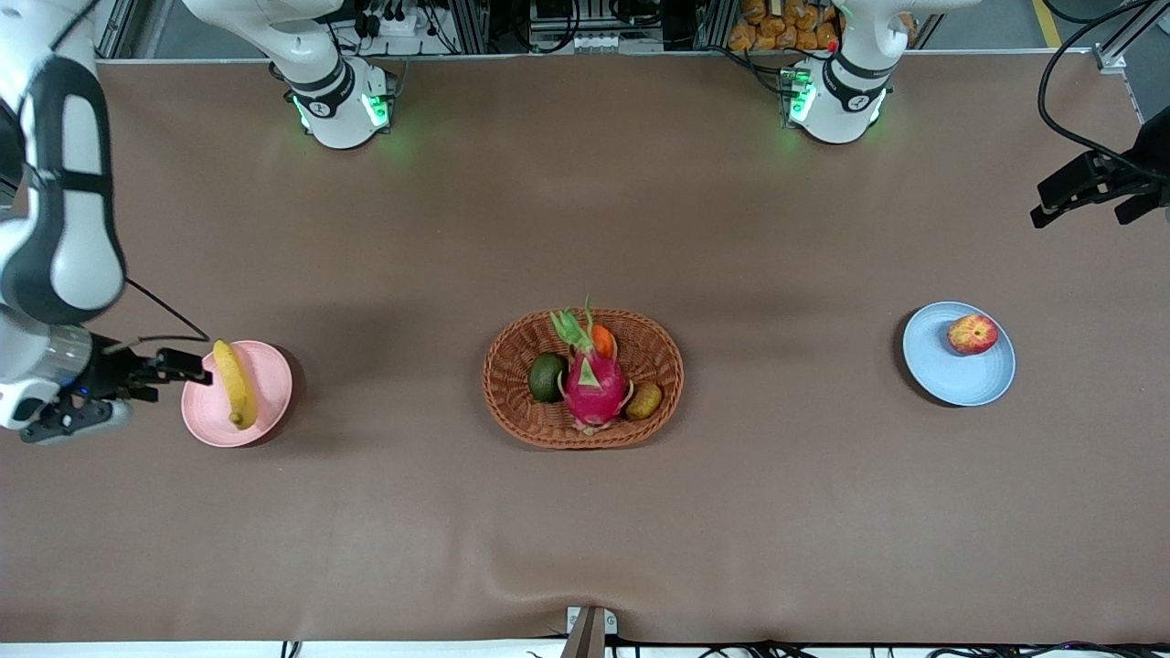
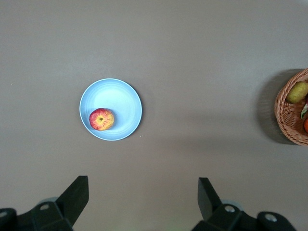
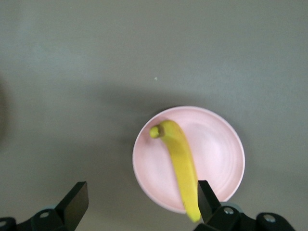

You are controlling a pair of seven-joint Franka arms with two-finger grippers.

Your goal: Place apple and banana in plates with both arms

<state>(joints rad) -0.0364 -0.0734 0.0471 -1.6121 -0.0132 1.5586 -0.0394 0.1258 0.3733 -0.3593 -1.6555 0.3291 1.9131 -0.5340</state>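
The banana (image 1: pixel 235 384) lies across the pale pink plate (image 1: pixel 271 395) toward the right arm's end of the table. My right gripper (image 1: pixel 187 367) hovers by that plate's edge and is open. In the right wrist view the banana (image 3: pixel 182 166) runs past one finger (image 3: pixel 206 197) of the right gripper (image 3: pixel 140 199) over the pink plate (image 3: pixel 216 149), not clamped. The apple (image 1: pixel 972 334) sits on the light blue plate (image 1: pixel 951 370) toward the left arm's end. My left gripper (image 1: pixel 1080 216) hangs high and open; the left wrist view shows the left gripper (image 2: pixel 143 193) apart from the apple (image 2: pixel 101 119) and blue plate (image 2: pixel 122 98).
An oval wicker basket (image 1: pixel 512 366) stands mid-table, holding a pink dragon fruit (image 1: pixel 594 384), a dark green avocado (image 1: pixel 547 377), a brownish kiwi-like fruit (image 1: pixel 644 400) and a small orange fruit (image 1: pixel 603 341). The basket's rim (image 2: pixel 288 122) shows in the left wrist view. Brown cloth covers the table.
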